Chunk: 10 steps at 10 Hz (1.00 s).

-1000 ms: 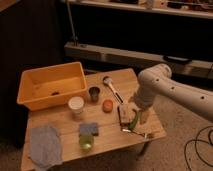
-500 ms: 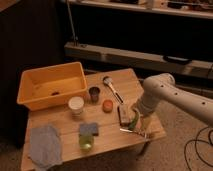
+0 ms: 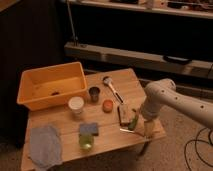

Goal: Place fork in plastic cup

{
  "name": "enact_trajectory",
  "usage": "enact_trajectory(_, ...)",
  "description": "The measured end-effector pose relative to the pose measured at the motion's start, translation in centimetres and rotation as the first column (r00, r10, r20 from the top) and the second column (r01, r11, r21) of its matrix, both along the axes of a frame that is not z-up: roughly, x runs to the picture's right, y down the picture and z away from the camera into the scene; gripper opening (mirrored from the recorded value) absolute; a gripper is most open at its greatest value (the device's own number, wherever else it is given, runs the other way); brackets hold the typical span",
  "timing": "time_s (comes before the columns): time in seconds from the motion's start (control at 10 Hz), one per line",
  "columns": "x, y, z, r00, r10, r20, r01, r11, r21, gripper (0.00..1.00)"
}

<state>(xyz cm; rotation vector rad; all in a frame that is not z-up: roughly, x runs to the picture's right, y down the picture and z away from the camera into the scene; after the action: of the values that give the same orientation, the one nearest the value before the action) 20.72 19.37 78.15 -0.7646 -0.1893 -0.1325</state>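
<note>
Silver and thin, the fork (image 3: 126, 130) lies flat near the front right edge of the wooden surface (image 3: 112, 141), and you can see it is not in any cup. Your end effector (image 3: 148, 131) hangs just to the right of it, at the surface's right edge below the white arm (image 3: 161, 99). Its fingers are spread, with nothing between them, and you cannot tell whether they touch the fork.

A green curved object (image 3: 134, 120) sits just behind the fork, and a brownish block (image 3: 122, 114) is beside that. The plastic cup (image 3: 86, 142), lime green, stands upright near the front edge, well to the left of the fork. You cannot tell what it holds. A blue sponge (image 3: 89, 129) rests right behind it.

Further back, the white cup (image 3: 76, 104) and the dark metal cup (image 3: 94, 93) stand upright, with a small orange round piece (image 3: 107, 105) to their right. The orange bin (image 3: 50, 86) at the back left holds one small dark item (image 3: 55, 93). A round-headed utensil (image 3: 113, 90) lies behind the cups, and a grey cloth (image 3: 45, 145) covers the front left corner.
</note>
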Motion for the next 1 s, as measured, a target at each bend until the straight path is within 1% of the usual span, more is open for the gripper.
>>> enact_trajectory(0.1, 0.3, 0.9, 0.6, 1.000, 0.011, -0.004, -0.011, 0.9999, -0.014, 0.75)
enact_trajectory(0.3, 0.4, 2.0, 1.5, 0.999, 0.041, 0.000, -0.041, 0.9984, -0.040, 0.75)
enact_trajectory(0.6, 0.3, 3.6, 2.1, 0.998, 0.060, 0.002, -0.059, 0.9961, -0.066, 0.75)
enact_trajectory(0.8, 0.4, 4.4, 2.4, 0.997, 0.080, -0.010, -0.081, 0.9944, -0.068, 0.75)
enact_trajectory(0.9, 0.5, 4.6, 2.6, 0.995, 0.093, -0.020, -0.094, 0.9937, -0.061, 0.74)
enact_trajectory(1.0, 0.6, 4.8, 2.6, 0.994, 0.100, -0.032, -0.102, 0.9929, -0.062, 0.68)
